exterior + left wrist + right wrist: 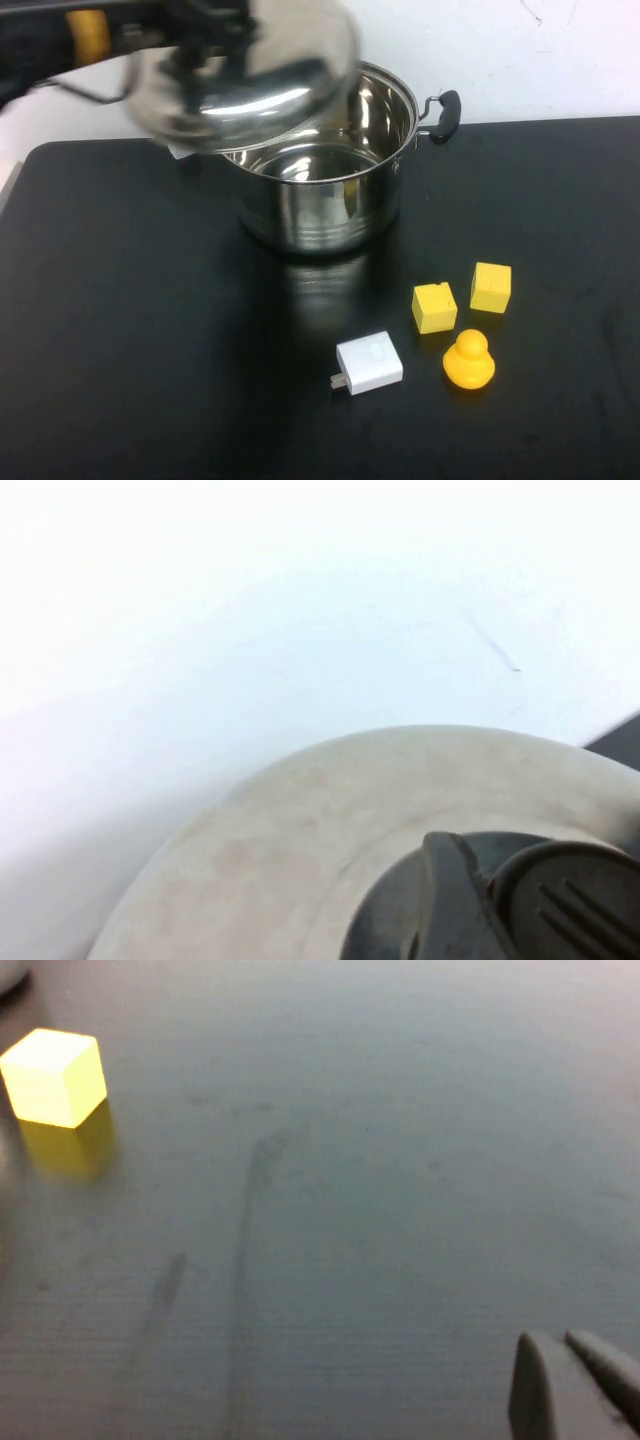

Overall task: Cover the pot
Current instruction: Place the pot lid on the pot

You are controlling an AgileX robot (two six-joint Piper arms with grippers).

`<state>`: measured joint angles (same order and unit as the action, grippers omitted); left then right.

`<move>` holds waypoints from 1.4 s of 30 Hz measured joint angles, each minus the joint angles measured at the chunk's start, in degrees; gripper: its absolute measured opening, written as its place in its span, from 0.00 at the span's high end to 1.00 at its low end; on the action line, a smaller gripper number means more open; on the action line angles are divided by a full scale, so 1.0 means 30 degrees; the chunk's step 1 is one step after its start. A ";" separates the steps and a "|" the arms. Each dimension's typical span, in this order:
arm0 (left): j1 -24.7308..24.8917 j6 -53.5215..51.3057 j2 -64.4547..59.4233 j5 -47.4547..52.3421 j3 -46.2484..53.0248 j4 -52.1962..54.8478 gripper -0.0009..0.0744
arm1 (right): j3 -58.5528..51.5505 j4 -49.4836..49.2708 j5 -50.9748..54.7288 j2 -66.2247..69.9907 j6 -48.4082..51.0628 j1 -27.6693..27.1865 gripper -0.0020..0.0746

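Observation:
The big steel pot point(322, 205) stands open at the back middle of the black table, one black handle point(446, 114) showing on its right. A domed steel lid point(262, 88) hangs tilted in the air over the pot's left rim and partly hides it. My left gripper point(196, 52) comes in from the upper left and is shut on the lid's black knob point(568, 900); one finger point(448, 900) presses against the knob above the lid's dome point(300, 830). My right gripper point(553, 1346) is out of the high view. It hovers shut over bare table, holding nothing.
In front of the pot on the right lie two yellow cubes point(434, 307) point(491, 287), a yellow duck point(468, 360) and a white charger plug point(369, 362). One yellow cube point(55, 1075) lies well away from the right gripper. A white wall rises behind the table point(120, 330).

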<state>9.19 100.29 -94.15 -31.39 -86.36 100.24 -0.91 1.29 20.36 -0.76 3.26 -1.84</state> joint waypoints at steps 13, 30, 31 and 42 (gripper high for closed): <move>0.3211 -0.0874 -0.5648 0.2272 -0.4544 0.0524 0.56 | 0.0000 0.0000 0.0000 0.0000 0.0000 0.0000 0.98; 0.3261 -0.1005 -0.6999 0.4691 -0.4730 0.0369 0.56 | 0.0000 0.0000 0.0000 0.0000 0.0000 0.0000 0.98; 0.3261 -0.0826 -0.7037 0.4717 -0.4730 0.0369 0.56 | 0.0000 0.0000 0.0000 0.0000 0.0000 0.0000 0.98; 0.3261 0.0607 -0.7082 0.4765 -0.4730 0.0326 0.56 | 0.0000 0.0000 0.0000 0.0000 0.0000 0.0000 0.98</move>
<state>18.97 102.11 -115.39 -17.10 -100.56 101.22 -0.91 1.29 20.36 -0.76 3.26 -1.84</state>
